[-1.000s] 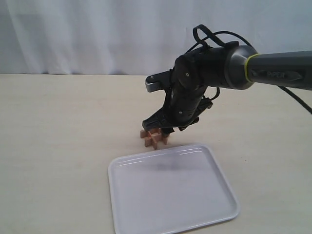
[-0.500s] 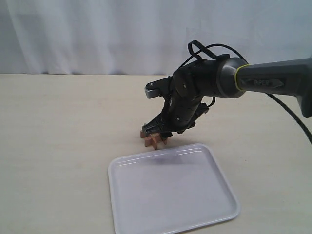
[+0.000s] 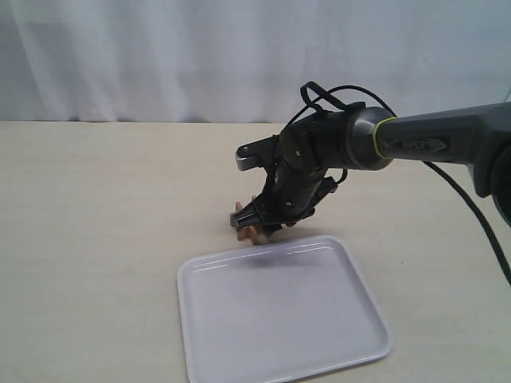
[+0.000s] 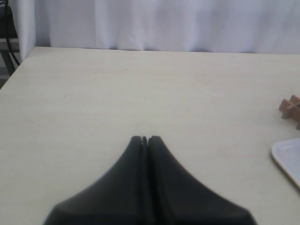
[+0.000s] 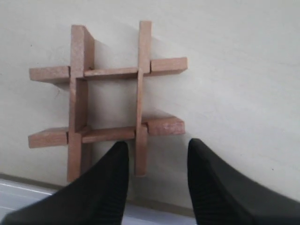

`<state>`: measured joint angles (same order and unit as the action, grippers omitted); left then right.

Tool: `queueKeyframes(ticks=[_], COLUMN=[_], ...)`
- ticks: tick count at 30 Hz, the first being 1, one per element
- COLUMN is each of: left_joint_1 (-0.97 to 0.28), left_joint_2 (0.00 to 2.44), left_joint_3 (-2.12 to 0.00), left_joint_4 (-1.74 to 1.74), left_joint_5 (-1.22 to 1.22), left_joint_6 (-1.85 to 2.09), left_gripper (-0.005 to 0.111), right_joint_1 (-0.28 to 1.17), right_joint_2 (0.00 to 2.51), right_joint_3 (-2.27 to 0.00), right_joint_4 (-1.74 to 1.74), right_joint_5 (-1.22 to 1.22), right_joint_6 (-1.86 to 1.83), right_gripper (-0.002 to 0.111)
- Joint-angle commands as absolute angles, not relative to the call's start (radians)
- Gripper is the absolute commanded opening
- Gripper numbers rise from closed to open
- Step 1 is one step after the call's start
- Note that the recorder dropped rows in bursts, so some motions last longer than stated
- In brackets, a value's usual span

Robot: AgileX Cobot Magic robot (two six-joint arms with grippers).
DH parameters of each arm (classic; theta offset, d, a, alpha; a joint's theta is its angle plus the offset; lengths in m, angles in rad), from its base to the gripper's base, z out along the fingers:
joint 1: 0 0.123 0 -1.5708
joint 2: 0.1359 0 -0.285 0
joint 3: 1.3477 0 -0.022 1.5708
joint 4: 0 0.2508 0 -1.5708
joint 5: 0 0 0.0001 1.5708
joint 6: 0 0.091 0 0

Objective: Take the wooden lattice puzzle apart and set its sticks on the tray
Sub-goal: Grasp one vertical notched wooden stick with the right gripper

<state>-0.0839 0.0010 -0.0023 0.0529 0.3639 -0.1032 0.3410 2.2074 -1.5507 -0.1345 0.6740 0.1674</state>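
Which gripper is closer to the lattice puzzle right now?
Right. The right gripper is directly at the wooden lattice puzzle, open, with the end of one stick showing between its fingers. The left gripper is shut and well away from it.

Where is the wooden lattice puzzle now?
In the exterior view, the wooden lattice puzzle lies on the table near the middle, just beyond the far edge of the tray, under the open jaws of the right gripper.
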Motion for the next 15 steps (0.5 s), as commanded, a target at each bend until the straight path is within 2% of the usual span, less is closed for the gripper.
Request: queueKeyframes(ticks=[1,15], left_joint_1=[-0.083,-0.083], left_joint_2=[0.000,0.000], left_joint_3=[0.000,0.000], left_joint_4=[0.059,0.059], left_joint_5=[0.357,0.357], left_joint_6=[-0.102,-0.102], left_gripper=[0.000,0.000], right_joint_1=[0.340,0.340], right_joint_2=[2.206,2.206], right_joint_3=[-1.558,-1.558], right_joint_4=[-0.143,-0.114], right_joint_5=[0.657,0.662], right_joint_6=[0.168,0.168], right_gripper=[0.035,0.035])
